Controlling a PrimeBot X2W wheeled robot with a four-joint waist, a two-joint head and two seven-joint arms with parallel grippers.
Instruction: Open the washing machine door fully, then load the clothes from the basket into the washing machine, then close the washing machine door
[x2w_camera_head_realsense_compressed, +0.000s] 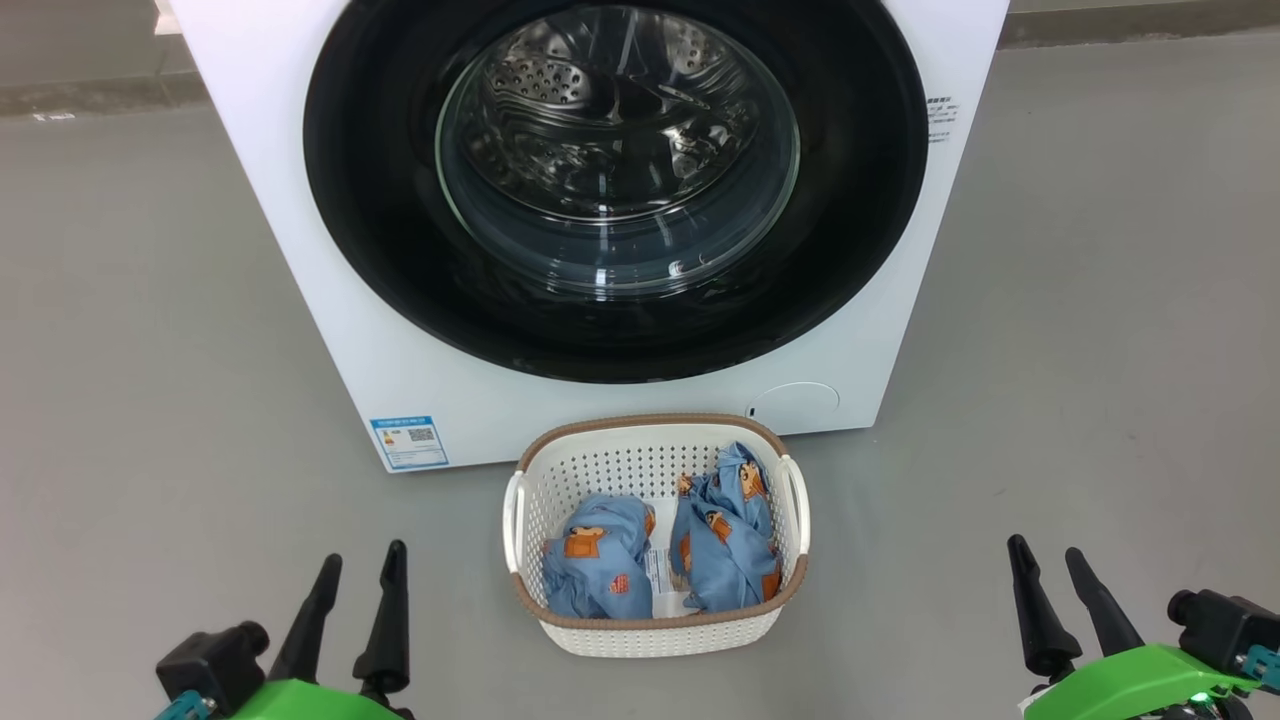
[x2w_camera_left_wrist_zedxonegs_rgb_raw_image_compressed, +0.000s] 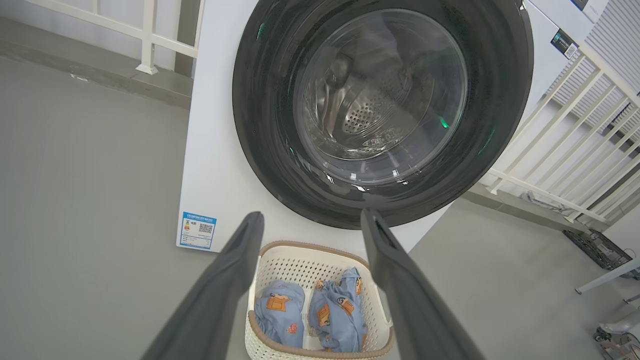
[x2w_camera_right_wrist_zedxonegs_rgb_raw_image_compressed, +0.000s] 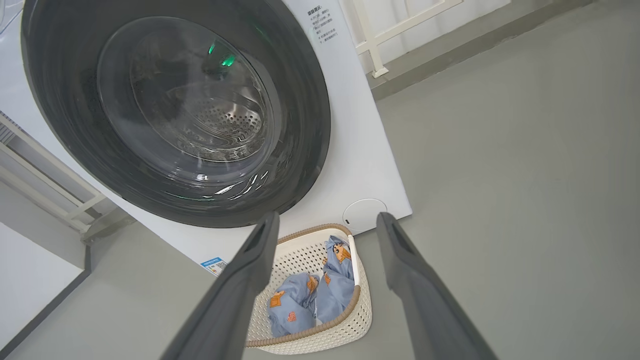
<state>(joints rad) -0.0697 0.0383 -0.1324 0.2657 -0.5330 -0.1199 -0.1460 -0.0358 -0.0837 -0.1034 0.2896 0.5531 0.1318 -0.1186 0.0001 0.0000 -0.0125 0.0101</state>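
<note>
The large round glossy-black washing machine door (x2w_camera_head_realsense_compressed: 615, 190) with its clear glass bowl is sitting shut on the big white boxy washing machine (x2w_camera_head_realsense_compressed: 300, 300), ahead of both claws. The left gripper (x2w_camera_head_realsense_compressed: 365, 555) and right gripper (x2w_camera_head_realsense_compressed: 1046, 548) are hanging spread wide, gripping nothing, well apart on either side of the small cream perforated plastic basket (x2w_camera_head_realsense_compressed: 655, 455). The basket is resting on the grey floor (x2w_camera_head_realsense_compressed: 150, 350) just before the machine, holding the two light-blue printed clothes (x2w_camera_head_realsense_compressed: 598, 570) bundles side by side. A blue sticker (x2w_camera_head_realsense_compressed: 410, 441) and a round white filter cover (x2w_camera_head_realsense_compressed: 795, 405) are showing on the machine's lower front.

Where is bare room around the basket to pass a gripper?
Bare grey floor lies left of the cream perforated plastic basket, beside the white washing machine, and likewise right. Crowded: the basket sits close below the black-rimmed round glass door, two light-blue fabric bundles side by side inside.
</note>
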